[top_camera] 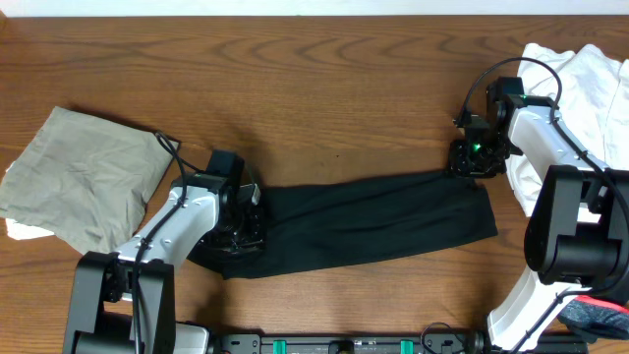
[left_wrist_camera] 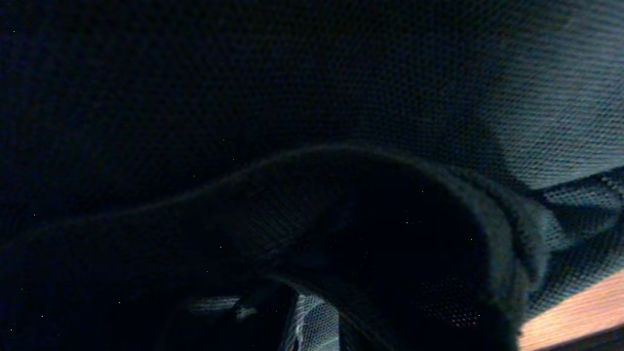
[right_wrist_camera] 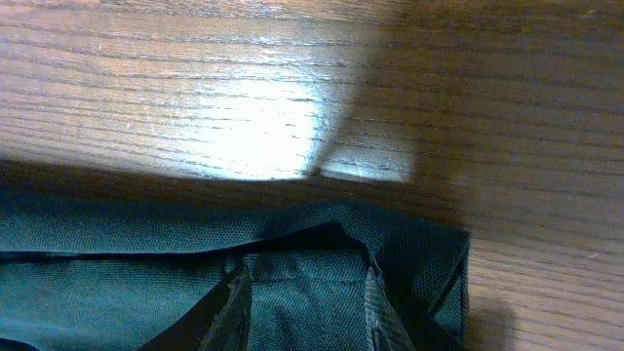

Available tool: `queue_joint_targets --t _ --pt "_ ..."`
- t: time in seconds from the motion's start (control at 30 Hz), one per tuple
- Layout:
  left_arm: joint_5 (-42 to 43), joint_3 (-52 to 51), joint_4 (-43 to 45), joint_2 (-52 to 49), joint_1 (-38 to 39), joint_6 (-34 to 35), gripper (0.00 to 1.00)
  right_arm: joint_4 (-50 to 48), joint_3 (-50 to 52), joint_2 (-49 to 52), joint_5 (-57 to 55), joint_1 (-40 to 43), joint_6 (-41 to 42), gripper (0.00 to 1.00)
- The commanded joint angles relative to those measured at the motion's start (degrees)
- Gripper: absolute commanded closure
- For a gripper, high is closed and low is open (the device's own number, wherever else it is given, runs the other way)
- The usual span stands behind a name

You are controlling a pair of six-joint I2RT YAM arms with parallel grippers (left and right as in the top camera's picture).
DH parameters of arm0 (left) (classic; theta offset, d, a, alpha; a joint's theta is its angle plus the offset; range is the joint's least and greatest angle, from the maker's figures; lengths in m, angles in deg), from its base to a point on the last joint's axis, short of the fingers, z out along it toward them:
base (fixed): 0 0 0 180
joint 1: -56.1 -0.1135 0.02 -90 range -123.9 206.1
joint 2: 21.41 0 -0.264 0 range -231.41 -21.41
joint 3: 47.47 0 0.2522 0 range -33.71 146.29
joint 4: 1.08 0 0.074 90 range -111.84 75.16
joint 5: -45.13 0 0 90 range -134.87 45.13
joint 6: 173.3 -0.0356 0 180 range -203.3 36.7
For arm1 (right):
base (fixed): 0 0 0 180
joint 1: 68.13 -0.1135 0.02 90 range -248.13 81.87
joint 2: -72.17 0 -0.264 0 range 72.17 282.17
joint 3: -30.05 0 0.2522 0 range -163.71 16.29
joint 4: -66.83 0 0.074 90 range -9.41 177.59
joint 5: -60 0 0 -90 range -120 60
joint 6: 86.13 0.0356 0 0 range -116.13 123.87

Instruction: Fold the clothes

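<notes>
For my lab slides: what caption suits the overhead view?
Left gripper and right gripper at opposite ends of a long folded black garment on a wooden table; khaki cloth left, white cloth right.

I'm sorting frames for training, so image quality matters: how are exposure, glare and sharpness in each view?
Overhead: evenly lit and sharp, though the black shirt shows little surface detail. Left wrist: nearly black, fabric pressed close fills it, only a sliver of table shows. Right wrist: bright glare patch on the wood, shadow to the right, shirt weave in focus.
</notes>
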Motion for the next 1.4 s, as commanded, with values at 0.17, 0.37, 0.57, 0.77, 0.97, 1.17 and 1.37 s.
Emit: queue_joint_targets --t 0.17,0.37,0.57,0.77,0.97,1.17,1.37 --pt "-0.7 -0.3 -0.3 -0.4 -0.2 0.1 0.85 -0.1 0.3 1.1 -1.1 -0.3 0.5 0.63" --pt "-0.7 -0.3 -0.3 -0.4 -0.2 0.1 0.85 -0.1 0.3 3.0 -1.0 -0.3 0.9 0.69" --pt "-0.7 -0.3 -0.3 -0.4 -0.2 0.1 0.85 0.1 0.3 3.0 -1.1 -0.3 0.9 0.91" --pt "-0.7 -0.3 -0.3 -0.4 -0.2 0.1 0.86 1.4 0.0 2.1 -1.3 -0.1 0.9 0.99" --pt "-0.7 -0.3 -0.3 -0.4 -0.2 0.1 0.85 3.1 -2.9 -2.9 -2.1 0.1 1.7 0.99" --pt "-0.7 -0.3 -0.3 -0.4 -0.2 0.1 0.85 3.3 -7.4 -8.4 -2.1 0.1 2.9 0.99" --pt "-0.7 -0.3 -0.3 -0.4 -0.2 0.1 0.85 1.2 -8.9 -9.7 -2.1 0.1 3.1 0.99"
